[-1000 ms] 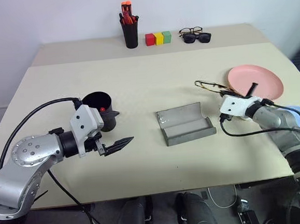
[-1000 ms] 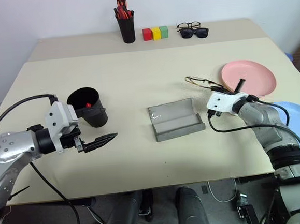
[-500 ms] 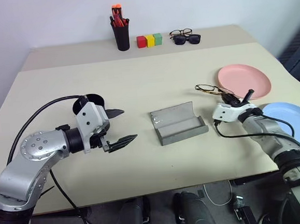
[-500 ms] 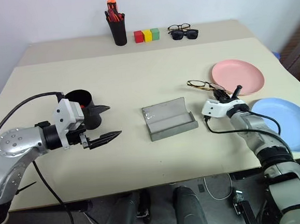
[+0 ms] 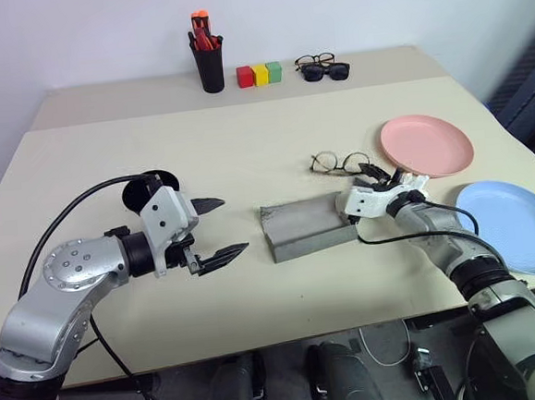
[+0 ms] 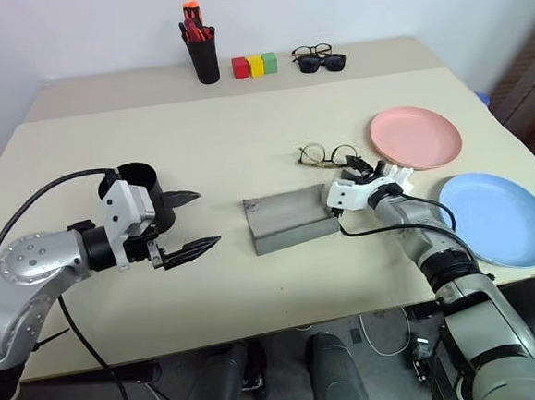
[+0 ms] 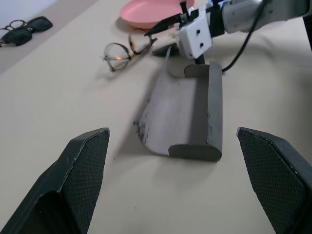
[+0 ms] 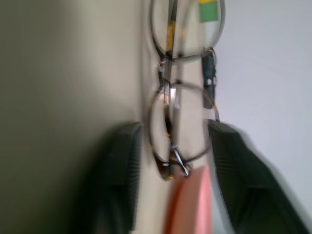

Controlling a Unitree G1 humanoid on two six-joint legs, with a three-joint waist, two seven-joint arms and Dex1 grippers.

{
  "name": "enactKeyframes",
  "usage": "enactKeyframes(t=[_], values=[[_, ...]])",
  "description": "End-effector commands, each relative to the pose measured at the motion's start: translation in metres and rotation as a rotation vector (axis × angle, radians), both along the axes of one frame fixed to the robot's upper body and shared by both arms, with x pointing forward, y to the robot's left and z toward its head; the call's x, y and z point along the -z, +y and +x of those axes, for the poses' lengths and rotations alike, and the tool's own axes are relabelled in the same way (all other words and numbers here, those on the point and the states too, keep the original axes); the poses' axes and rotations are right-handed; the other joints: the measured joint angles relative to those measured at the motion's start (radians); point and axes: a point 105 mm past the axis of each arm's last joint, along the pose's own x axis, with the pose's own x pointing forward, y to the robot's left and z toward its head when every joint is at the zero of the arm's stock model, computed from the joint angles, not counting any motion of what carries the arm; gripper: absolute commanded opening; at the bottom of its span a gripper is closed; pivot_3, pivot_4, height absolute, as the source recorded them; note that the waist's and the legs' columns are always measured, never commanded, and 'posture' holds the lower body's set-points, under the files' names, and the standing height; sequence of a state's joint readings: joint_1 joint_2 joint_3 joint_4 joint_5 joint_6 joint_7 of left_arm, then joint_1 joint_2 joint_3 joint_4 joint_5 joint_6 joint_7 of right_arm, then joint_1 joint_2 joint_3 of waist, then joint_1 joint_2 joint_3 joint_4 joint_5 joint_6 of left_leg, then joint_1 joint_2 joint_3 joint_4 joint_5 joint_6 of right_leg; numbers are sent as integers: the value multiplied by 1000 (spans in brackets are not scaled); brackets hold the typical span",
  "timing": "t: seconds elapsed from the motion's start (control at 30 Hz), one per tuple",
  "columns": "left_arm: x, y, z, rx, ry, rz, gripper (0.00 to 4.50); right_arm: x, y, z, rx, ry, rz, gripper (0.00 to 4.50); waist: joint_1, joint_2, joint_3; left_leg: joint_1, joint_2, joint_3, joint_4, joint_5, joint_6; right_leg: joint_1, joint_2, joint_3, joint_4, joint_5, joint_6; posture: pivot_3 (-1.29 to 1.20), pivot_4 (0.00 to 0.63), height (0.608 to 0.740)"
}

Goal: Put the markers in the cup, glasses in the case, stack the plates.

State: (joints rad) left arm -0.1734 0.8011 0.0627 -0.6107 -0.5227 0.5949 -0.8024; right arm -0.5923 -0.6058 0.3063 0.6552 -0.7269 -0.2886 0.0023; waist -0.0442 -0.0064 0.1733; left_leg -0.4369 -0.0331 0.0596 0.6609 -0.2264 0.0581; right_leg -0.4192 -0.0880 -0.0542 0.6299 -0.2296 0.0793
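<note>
The wire-rimmed glasses (image 5: 334,164) lie on the table just behind the open grey case (image 5: 307,226). My right gripper (image 6: 358,167) is at the case's right end. In the right wrist view its fingers (image 8: 117,180) stand apart on either side of the glasses (image 8: 180,122), open. My left gripper (image 5: 228,226) hovers open left of the case, in front of the black cup (image 5: 144,186). My left wrist hides most of the cup. The markers are out of view. The pink plate (image 5: 427,144) and the blue plate (image 5: 511,227) lie side by side at the right.
At the table's back stand a narrow black pen holder (image 5: 208,67), three coloured blocks (image 5: 258,74) and two more pairs of glasses (image 5: 322,66). A black cable (image 5: 419,236) trails from my right wrist across the table.
The camera has shifted. My right gripper carried the glasses left, to just behind the case, and its fingers have opened. The left gripper moved a little to the right, open.
</note>
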Motion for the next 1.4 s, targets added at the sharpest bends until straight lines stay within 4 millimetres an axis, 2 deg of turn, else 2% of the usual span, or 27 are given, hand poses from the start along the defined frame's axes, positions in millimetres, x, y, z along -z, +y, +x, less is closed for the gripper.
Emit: enactKeyframes(t=[0.03, 0.07, 0.23, 0.33, 0.43, 0.57, 0.63, 0.7, 0.97, 1.4], values=[[-9, -3, -3, 16, -51, -2, 4321, 16, 8, -8, -32, 91, 13, 3864, 1, -1, 0, 1, 0, 0, 0, 0, 0, 0, 0, 0, 0, 0, 0, 0, 150, 740], [-9, -3, -3, 16, -51, -3, 4321, 13, 7, -9, -33, 103, 36, 4453, 2, -1, 0, 3, 0, 0, -1, 0, 0, 0, 0, 0, -1, 0, 0, 0, 150, 740], [-7, -4, -5, 17, -47, -9, 4321, -21, 5, -17, -41, 166, 271, 4487, 9, 0, 0, 11, 0, 0, -8, 0, 0, 8, -1, 0, -4, -2, -3, 0, 150, 740], [-7, -7, -5, 21, -47, -14, 4321, -39, 0, -21, -26, 248, 529, 4487, 14, 0, 1, 11, 0, 0, -12, 1, -1, 8, -1, 0, -4, -2, -4, 0, 150, 740], [-11, -9, -4, 25, -52, -20, 4321, -63, -12, -16, -5, 290, 829, 4487, 27, 3, 3, 11, 0, -1, -13, 1, -2, 7, -1, 0, -3, -3, -4, 0, 150, 740], [-17, -12, -4, 28, -56, -23, 4321, -85, -31, -4, 11, 336, 1041, 4487, 33, 7, 5, 10, 0, 0, -13, 1, -2, 6, -2, 0, -5, -2, -5, 0, 150, 740], [-21, -14, -4, 30, -57, -26, 4321, -90, -38, 2, 20, 352, 1064, 4487, 33, 7, 5, 10, -1, 0, -14, 1, -2, 6, -2, 0, -6, -2, -5, 0, 150, 740], [-24, -17, -4, 32, -58, -28, 4321, -86, -40, 7, 15, 397, 1032, 4487, 34, 7, 5, 10, -1, -1, -16, 0, -1, 6, -2, -1, -10, -2, -5, 0, 150, 740], [-28, -20, -5, 17, -61, -24, 4321, -69, -30, 14, -58, 600, 957, 4487, 27, 9, 7, 7, -2, 1, -18, -1, 1, 6, -3, -1, -13, -2, -5, 0, 150, 740], [-24, -9, -7, -38, -48, -14, 4321, -53, -32, 29, 13, 630, 907, 4487, 27, 10, 8, 7, -2, 1, -18, -1, 1, 6, -4, -1, -13, -2, -5, 0, 150, 740]])
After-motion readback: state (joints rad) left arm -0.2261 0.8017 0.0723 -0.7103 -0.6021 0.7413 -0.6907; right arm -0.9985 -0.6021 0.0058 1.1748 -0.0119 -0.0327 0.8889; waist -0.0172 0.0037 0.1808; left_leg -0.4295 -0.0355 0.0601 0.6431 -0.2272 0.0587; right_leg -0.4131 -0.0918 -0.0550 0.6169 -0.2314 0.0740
